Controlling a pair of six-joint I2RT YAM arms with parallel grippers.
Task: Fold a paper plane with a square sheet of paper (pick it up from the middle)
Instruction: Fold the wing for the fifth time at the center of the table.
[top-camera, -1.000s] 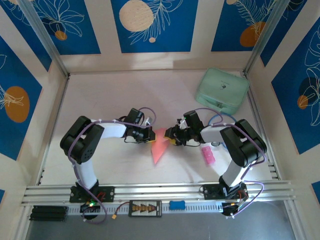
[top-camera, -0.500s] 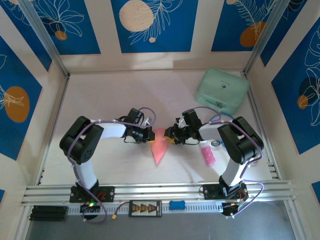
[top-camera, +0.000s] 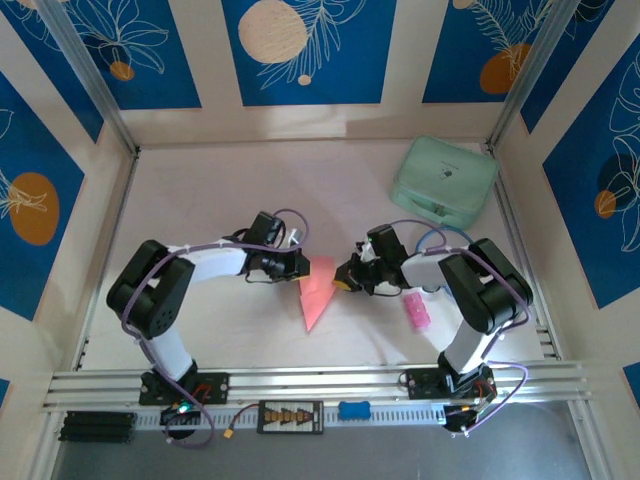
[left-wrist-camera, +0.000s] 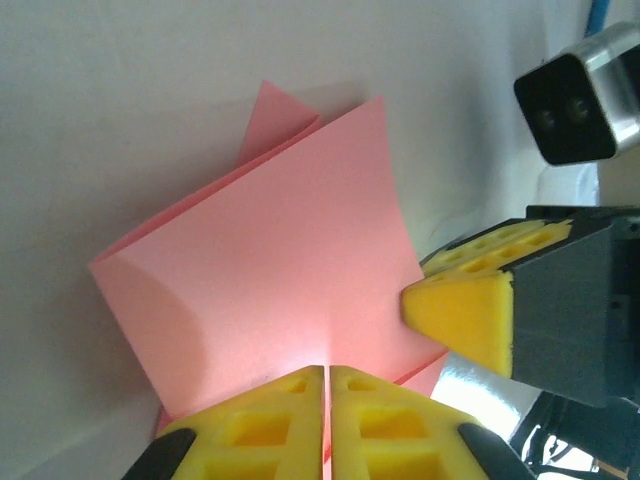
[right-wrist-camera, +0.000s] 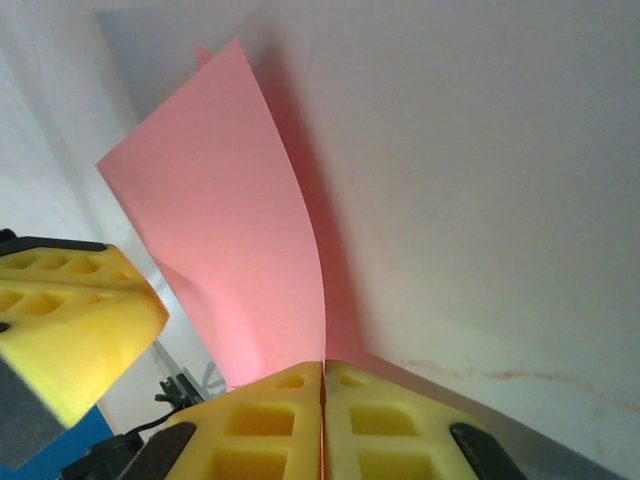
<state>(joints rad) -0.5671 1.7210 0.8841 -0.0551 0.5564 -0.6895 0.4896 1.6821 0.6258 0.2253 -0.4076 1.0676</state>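
The pink paper (top-camera: 318, 292), partly folded, is at the middle of the table (top-camera: 200, 200). The left gripper (left-wrist-camera: 327, 400) and the right gripper (right-wrist-camera: 322, 400) each pinch one edge, jaws closed. It looks light and floppy, easy to tear; better to hold it near a crease.

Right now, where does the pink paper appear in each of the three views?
Top external: pink paper just below centre, between left gripper and right gripper.
Left wrist: mid-frame, above the left gripper.
Right wrist: left of centre, rising from the right gripper.
Shared landmark: the right gripper's yellow tip at the paper's right edge.
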